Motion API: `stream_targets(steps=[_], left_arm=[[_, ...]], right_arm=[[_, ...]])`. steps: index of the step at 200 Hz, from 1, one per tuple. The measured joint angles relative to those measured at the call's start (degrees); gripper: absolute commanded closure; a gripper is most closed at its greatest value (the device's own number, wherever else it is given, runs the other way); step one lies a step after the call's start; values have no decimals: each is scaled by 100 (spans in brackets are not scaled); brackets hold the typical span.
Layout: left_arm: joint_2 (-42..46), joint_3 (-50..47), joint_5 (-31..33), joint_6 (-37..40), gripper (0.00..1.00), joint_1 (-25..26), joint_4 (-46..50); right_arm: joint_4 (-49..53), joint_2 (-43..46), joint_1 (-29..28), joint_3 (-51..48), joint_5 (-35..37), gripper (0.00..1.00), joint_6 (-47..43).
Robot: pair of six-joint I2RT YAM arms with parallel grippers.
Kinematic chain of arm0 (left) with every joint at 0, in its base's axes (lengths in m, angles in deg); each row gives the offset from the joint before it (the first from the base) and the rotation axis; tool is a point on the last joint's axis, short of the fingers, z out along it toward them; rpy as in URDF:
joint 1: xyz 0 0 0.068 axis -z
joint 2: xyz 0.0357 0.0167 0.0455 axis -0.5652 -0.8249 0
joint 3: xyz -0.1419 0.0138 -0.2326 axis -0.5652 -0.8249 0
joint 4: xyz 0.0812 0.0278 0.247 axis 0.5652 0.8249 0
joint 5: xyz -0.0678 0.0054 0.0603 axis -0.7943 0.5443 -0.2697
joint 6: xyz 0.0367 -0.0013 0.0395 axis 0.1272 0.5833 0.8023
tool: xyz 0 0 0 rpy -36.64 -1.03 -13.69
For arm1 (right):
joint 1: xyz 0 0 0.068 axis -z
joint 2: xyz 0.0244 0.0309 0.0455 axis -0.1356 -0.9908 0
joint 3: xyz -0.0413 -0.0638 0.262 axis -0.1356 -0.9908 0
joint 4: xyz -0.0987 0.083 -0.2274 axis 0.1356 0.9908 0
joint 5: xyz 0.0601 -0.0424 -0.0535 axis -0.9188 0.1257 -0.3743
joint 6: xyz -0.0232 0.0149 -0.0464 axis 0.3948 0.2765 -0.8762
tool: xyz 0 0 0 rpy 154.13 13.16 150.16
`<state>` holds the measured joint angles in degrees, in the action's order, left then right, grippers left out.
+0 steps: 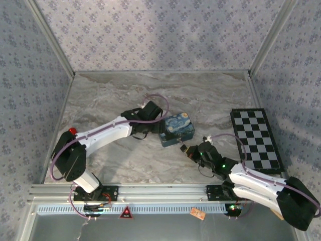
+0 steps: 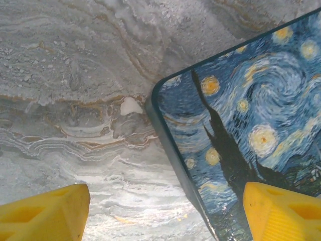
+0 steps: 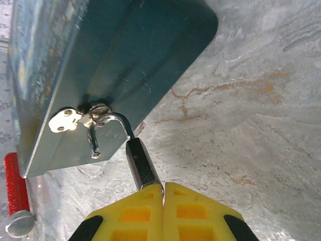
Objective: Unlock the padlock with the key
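R gripper [image 3: 163, 187] down at padlock [image 3: 141, 158] at blue tin [image 3: 125, 60], mid bench [image 3: 241, 125]
Its jaws closed tight, shackle [image 3: 118, 119] hooked thru hasp [image 3: 99, 111] on tin's near-right side; L gripper [image 2: 165, 211] jaws wide, straddling tin corner

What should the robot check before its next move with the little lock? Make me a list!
1. The right gripper is shut at the padlock: ok.
2. The shackle is open, its short end out of the lock's body: ok.
3. The shackle is clear of the ring on the blue tin: not ok, it hooks through the ring.
4. The left gripper steadies the tin: not ok, it is open, with the tin's corner between its fingers.
5. Where the key is: cannot tell.
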<state>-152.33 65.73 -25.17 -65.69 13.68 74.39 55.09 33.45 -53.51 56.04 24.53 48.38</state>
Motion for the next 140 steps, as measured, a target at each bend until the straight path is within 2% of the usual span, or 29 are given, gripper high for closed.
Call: stream_targets(steps=[6, 15, 25, 38, 60, 111, 140], left_arm=[[2, 0, 0, 2, 20, -4, 4], [2, 0, 0, 7, 20, -15, 0], [2, -7, -2, 22, 20, -39, 4], [2, -20, 0, 26, 20, -83, -4], [11, -107, 0, 48, 20, -186, 0], [111, -256, 4, 114, 19, -396, 17], [199, -267, 7, 170, 19, -463, 11]], right_arm=[[4, -68, -26, 33, 4, 100, -13], [28, -131, -66, 81, 24, 93, -50], [101, -164, -94, 142, 42, 79, -122], [258, -186, -94, 234, 90, 66, -234], [498, -190, -68, 317, 114, 56, -557], [1161, -339, 490, 872, -393, 55, -2017], [1552, -863, 546, 1486, -573, 58, -3134]])
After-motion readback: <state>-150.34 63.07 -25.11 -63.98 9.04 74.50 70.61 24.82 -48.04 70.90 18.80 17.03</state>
